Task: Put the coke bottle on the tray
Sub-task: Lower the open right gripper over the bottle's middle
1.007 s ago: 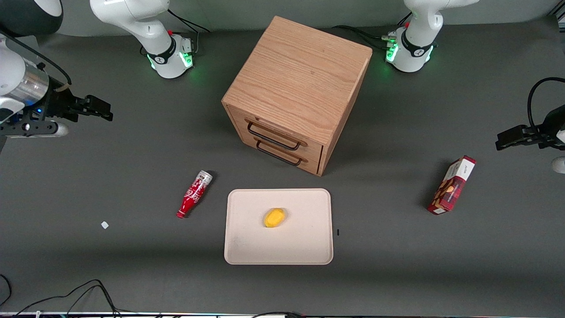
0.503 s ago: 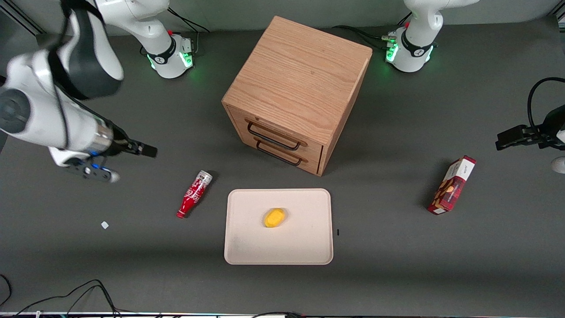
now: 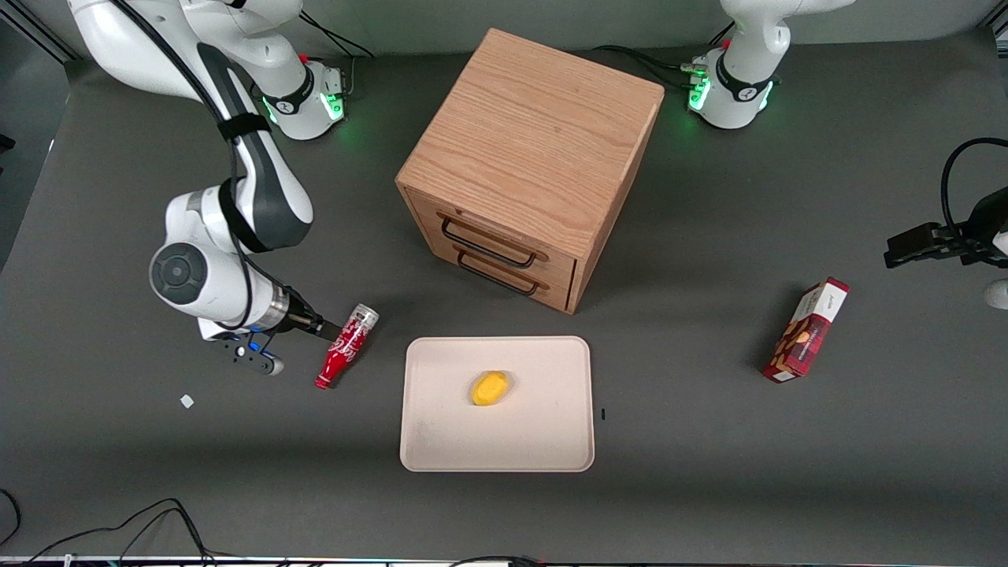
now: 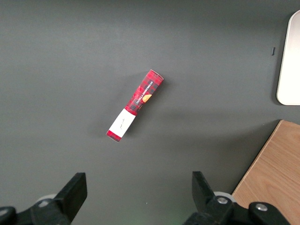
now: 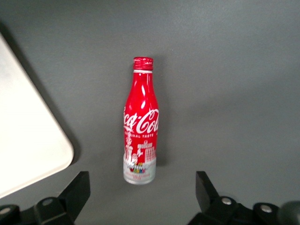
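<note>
From the front, the gripper (image 3: 327,331) hung just beside the coke bottle (image 3: 347,346), which lay on its side on the dark table (image 3: 709,472) beside the tray (image 3: 441,441). The flat cream tray held one small yellow object (image 3: 490,388). A wooden cabinet (image 3: 529,165) stood nearby.

At the right wrist, the fingers (image 5: 75,190) were spread wide apart, with the glossy red bottle (image 5: 140,124) untouched between them, silver base nearest.

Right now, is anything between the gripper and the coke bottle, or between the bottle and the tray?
Nothing visible. The open gripper hangs over the coke bottle, which lies on the bare table beside the tray. Only open mat separates bottle and tray. A yellow object sits mid-tray, leaving room around it.
</note>
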You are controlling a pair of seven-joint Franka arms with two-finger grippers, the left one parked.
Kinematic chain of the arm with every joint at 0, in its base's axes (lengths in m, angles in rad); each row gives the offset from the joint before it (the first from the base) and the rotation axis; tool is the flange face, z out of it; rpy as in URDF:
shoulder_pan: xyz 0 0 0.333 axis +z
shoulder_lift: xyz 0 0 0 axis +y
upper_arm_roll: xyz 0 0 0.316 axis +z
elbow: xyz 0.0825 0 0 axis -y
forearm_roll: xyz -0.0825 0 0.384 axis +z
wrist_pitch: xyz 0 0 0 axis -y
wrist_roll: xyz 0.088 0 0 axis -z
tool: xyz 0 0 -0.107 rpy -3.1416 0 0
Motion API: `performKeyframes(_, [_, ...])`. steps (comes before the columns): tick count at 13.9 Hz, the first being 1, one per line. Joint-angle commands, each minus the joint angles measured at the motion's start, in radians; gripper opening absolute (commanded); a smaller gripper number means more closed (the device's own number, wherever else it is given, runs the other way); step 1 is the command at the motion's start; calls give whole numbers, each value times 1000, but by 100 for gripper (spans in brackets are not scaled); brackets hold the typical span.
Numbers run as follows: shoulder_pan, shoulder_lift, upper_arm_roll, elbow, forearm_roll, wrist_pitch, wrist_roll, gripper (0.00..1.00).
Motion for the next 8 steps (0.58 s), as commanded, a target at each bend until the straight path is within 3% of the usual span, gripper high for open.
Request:
performKeyframes(1, [3, 5, 14, -91, 8, 146, 67, 100])
performKeyframes(4, [29, 82, 14, -92, 8, 241, 90, 100])
performKeyframes(8, [37, 166, 14, -88, -60, 294, 92, 100])
